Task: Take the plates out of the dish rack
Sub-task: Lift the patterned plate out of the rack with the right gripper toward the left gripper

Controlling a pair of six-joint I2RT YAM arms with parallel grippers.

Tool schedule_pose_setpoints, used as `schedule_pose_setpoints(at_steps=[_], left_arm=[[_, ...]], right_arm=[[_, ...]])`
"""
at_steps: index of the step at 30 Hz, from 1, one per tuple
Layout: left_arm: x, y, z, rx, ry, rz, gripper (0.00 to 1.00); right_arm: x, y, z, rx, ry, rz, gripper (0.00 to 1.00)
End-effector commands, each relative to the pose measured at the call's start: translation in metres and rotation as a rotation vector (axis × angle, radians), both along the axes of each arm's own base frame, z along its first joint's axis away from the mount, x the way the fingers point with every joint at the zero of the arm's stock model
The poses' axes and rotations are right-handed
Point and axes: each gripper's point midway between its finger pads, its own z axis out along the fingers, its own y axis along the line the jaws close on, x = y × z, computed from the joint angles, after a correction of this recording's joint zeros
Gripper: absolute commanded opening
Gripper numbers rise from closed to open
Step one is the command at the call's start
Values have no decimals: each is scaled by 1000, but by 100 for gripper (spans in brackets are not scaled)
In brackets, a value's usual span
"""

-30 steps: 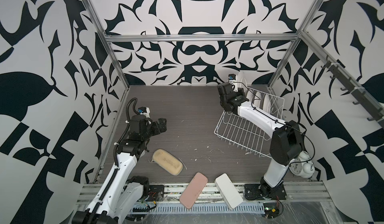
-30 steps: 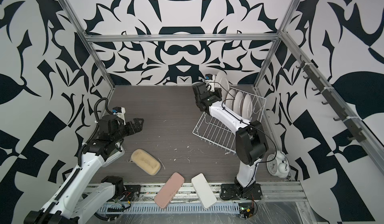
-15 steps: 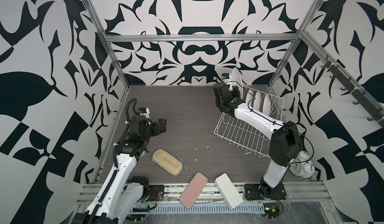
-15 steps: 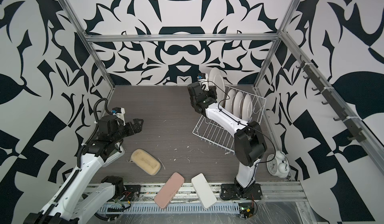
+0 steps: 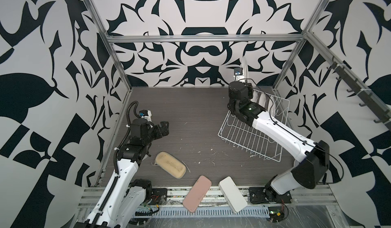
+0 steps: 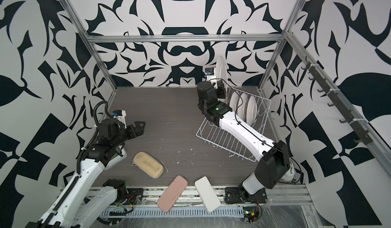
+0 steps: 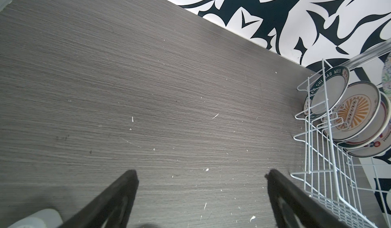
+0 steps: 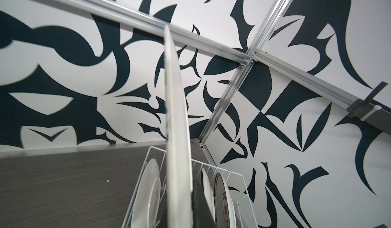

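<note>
- right gripper [image 6: 221, 87] clamped on plate [image 6: 221, 68]; plate upright above rack [image 6: 222, 140]; should lift straight, clear of prongs, before swinging
- left gripper [image 6: 142, 128] jaws apart, empty

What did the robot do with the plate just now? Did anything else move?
The right gripper, its jaws clamped on a plate the whole time, lifted it higher, up and clear of the dish rack. Nothing was newly grabbed or let go. The left gripper stayed open in the same spot. The other plates in the rack and the pads did not move.
</note>
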Motion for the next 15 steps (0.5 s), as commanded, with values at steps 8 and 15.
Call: schedule_pose_setpoints(at_steps=[8, 15], left_arm=[[-11, -8, 13, -101, -2, -5, 99], [-11, -17, 16, -159, -7, -33, 99]], right_arm=[[-45, 28, 26, 415, -129, 364, 0], [-69, 51, 17, 679, -107, 556, 0]])
